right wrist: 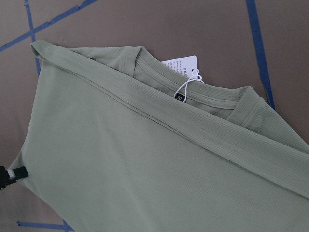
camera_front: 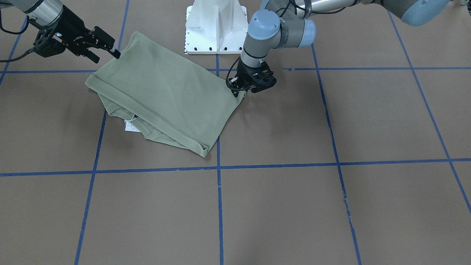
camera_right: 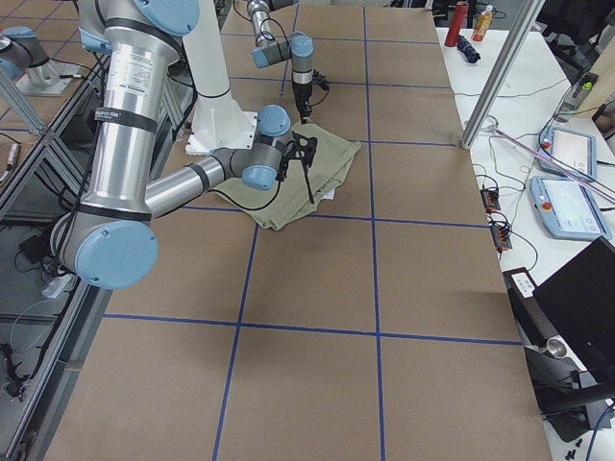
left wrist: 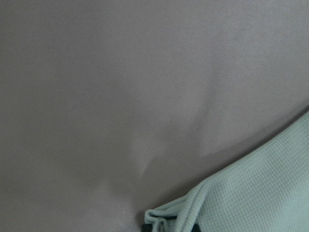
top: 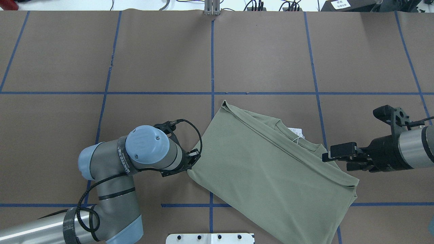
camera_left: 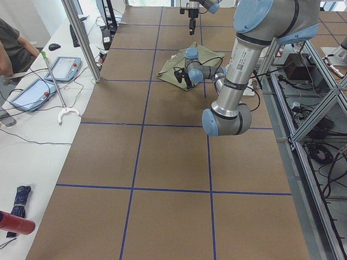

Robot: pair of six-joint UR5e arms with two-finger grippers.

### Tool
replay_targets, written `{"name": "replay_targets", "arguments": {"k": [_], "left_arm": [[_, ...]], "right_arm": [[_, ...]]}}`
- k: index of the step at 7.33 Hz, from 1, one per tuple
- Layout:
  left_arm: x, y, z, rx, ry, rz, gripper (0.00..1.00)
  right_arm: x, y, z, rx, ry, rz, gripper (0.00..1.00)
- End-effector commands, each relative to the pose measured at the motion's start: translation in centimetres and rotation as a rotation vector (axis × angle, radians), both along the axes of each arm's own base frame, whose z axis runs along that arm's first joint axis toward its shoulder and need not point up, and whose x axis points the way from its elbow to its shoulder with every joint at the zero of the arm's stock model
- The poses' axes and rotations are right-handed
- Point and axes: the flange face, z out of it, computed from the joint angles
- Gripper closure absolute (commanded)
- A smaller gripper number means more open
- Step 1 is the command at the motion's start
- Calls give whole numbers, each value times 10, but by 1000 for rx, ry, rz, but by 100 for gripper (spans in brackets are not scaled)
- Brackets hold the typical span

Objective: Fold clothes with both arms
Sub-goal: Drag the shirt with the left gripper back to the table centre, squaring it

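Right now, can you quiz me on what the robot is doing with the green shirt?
1. True or false: a white tag pokes out beside the collar of the shirt.
2. What colour are the taped lines on the table? A red, B blue, C yellow.
3. Fill in: the tool with its fingers apart belongs to the robot's ____ arm.

Key: 1 true. 2 B. 3 right; the right tool is open, just by the shirt's edge.
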Motion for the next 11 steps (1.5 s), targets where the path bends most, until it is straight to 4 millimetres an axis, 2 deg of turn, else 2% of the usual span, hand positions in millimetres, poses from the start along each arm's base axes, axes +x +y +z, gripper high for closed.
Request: {"name": "replay_targets", "arguments": {"k": [1, 3, 4, 5, 6, 8, 9, 10, 11], "left_arm": [[-3, -5, -3, 10, 4, -1, 100], [-25, -48, -3, 28, -2, -64, 100], [-40, -71, -8, 97, -5, -57, 100], [-55, -98, 0, 133, -29, -69, 100], [-64, -113, 3, 157, -41, -73, 100], [-57, -136, 9, 194, -63, -64, 100], [-51, -148, 19, 220, -59, -61, 100], [-49, -167, 32, 239, -43, -78, 100], [-54, -194, 36, 272, -54, -86, 100]], "right_arm": [[4, -5, 1, -1, 3, 18, 0], [9, -17, -8, 15, -18, 47, 0], [9, -17, -10, 18, -22, 42, 0], [7, -23, -15, 27, -32, 48, 0], [-1, -29, -12, 24, -31, 45, 0], [0, -29, -15, 31, -41, 45, 0], [0, -29, -14, 33, -43, 45, 0], [-2, -30, -11, 29, -38, 44, 0], [-1, -30, -10, 28, -37, 45, 0]]}}
